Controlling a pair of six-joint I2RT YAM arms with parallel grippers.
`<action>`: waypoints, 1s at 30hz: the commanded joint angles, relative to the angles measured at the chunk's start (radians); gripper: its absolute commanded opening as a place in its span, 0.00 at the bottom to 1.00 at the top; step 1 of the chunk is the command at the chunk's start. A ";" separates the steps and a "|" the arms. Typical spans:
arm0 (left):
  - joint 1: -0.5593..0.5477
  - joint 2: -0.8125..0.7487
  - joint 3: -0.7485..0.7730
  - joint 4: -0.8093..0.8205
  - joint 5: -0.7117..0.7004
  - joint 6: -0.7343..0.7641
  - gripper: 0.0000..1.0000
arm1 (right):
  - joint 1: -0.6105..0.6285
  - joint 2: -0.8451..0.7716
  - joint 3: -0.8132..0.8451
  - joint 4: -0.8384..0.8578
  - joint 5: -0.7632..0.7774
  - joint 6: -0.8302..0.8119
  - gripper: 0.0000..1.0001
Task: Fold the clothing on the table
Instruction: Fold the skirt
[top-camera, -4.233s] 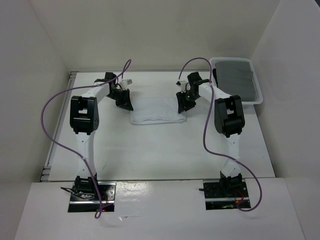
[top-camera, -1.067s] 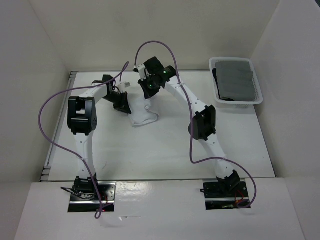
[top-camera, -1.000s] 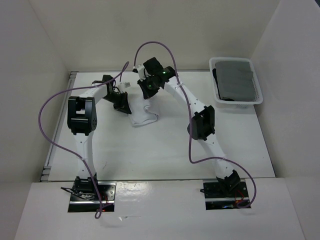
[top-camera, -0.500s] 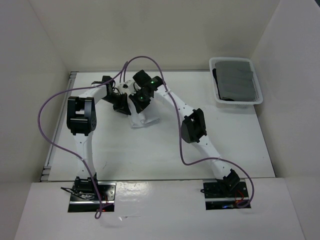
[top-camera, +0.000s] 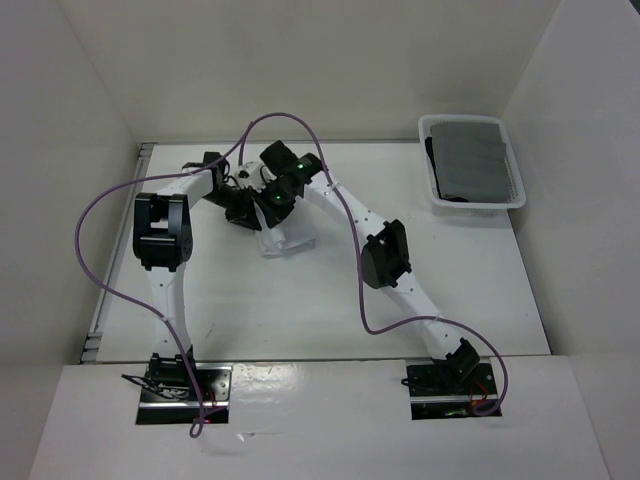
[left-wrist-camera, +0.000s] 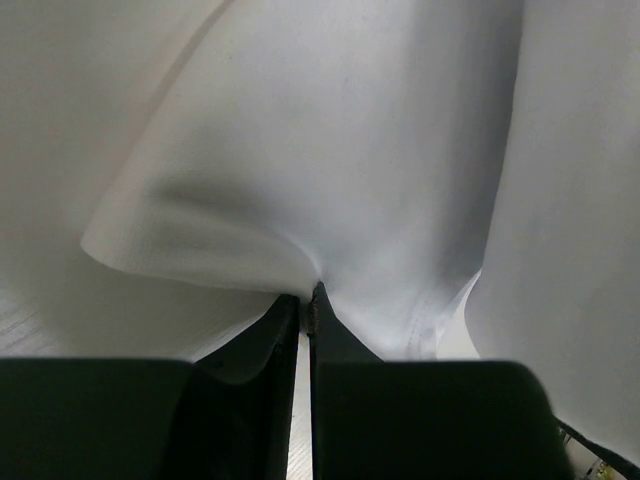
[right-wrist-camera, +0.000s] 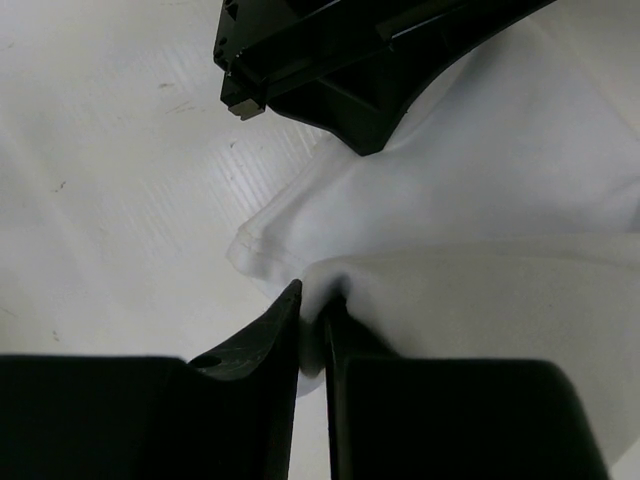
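Observation:
The white clothing (top-camera: 289, 237) lies bunched and narrow on the table (top-camera: 320, 290), just right of the left arm's wrist. My left gripper (top-camera: 247, 212) is shut on the clothing's left edge; in the left wrist view its tips (left-wrist-camera: 307, 298) pinch a pulled-up fold of the clothing (left-wrist-camera: 330, 150). My right gripper (top-camera: 270, 208) has reached across to the left and is shut on the clothing's other edge, right beside the left gripper. In the right wrist view its tips (right-wrist-camera: 312, 300) clamp a fold of the clothing (right-wrist-camera: 480, 210), with the left gripper's black fingers (right-wrist-camera: 340, 85) just beyond.
A white plastic basket (top-camera: 436, 190) holding a dark grey cloth (top-camera: 474, 160) stands at the table's back right corner. White walls close in the back and both sides. Purple cables loop above both arms.
The right gripper has carried its edge of the clothing leftward and up over the rest, ending beside the left gripper. The left gripper has stayed put, still gripping.

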 joint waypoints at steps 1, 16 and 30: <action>0.008 0.013 -0.036 -0.027 -0.100 0.060 0.08 | 0.019 0.024 0.052 0.003 -0.001 -0.010 0.17; 0.017 0.004 -0.054 -0.027 -0.090 0.069 0.08 | 0.019 0.034 0.072 0.012 -0.014 0.001 0.80; 0.017 -0.006 -0.063 -0.027 -0.080 0.069 0.08 | 0.008 -0.125 0.028 0.003 0.026 -0.027 0.80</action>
